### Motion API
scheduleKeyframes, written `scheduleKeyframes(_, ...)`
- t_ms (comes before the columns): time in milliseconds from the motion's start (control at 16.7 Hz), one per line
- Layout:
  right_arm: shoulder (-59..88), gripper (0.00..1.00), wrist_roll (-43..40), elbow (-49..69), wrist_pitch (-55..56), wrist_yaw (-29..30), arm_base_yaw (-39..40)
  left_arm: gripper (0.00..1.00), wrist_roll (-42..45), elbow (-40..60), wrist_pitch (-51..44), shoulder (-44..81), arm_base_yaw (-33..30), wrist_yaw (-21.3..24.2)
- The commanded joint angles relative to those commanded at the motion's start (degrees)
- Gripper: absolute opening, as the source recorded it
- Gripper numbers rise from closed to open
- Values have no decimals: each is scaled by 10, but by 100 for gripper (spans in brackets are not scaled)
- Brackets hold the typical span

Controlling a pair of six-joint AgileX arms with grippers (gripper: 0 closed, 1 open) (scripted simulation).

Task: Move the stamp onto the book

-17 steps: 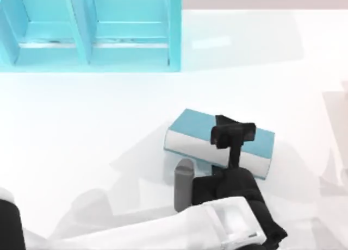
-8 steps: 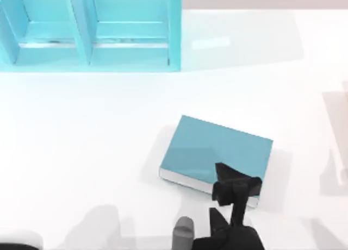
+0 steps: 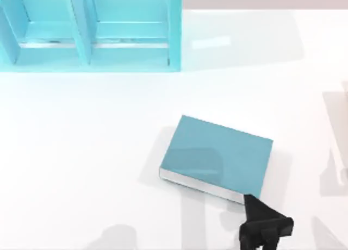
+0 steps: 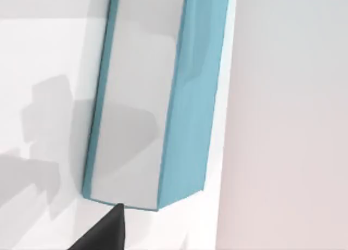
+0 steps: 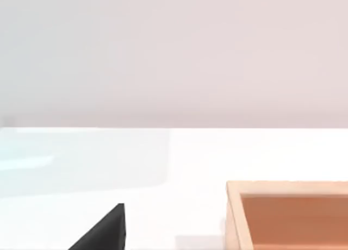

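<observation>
The book (image 3: pixel 217 157) lies flat near the middle of the table, teal-blue cover up and white page edges toward the front. The left wrist view shows it close up (image 4: pixel 187 98), with its pale page side (image 4: pixel 136 98) and a black fingertip (image 4: pixel 106 233) near its corner. My left gripper (image 3: pixel 266 232) hangs just off the book's front right corner at the bottom edge of the top view, open and holding nothing. A black part of my right gripper (image 5: pixel 103 231) shows over bare table in the right wrist view. The stamp is out of view.
A big light-blue shelf unit (image 3: pixel 89 30) with compartments fills the back left. An orange-tan box-like thing with a pale rim (image 5: pixel 293 217) sits close in the right wrist view. White tabletop (image 3: pixel 81 152) stretches left of the book.
My left arm has drawn back from above the book toward the front edge. The book showed a tall white side one second ago and has lain flat since.
</observation>
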Motion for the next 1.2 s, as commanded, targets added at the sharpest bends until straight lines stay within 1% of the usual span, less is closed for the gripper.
scheduleKeyframes(180, 0, 100, 0, 0, 0, 0, 0, 100, -2, -1, 2, 0, -1, 0)
scheduleKeyframes(240, 0, 100, 0, 0, 0, 0, 0, 100, -1, -99, -19, -72, -1, -6)
scheduleKeyframes(360, 0, 100, 0, 0, 0, 0, 0, 100, 0, -104, -22, -73, -3, -8)
scheduleKeyframes(480, 0, 100, 0, 0, 0, 0, 0, 100, 3, -130, -37, -80, -15, -21)
scheduleKeyframes(660, 0, 100, 0, 0, 0, 0, 0, 100, 14, -217, -84, -99, -53, -61)
scheduleKeyframes(780, 0, 100, 0, 0, 0, 0, 0, 100, 23, -306, -130, -118, -91, -100)
scheduleKeyframes(900, 0, 100, 0, 0, 0, 0, 0, 100, 35, -417, -184, -139, -137, -145)
scheduleKeyframes(1080, 0, 100, 0, 0, 0, 0, 0, 100, 56, -629, -279, -177, -219, -224)
scheduleKeyframes(1200, 0, 100, 0, 0, 0, 0, 0, 100, 71, -797, -350, -205, -281, -280)
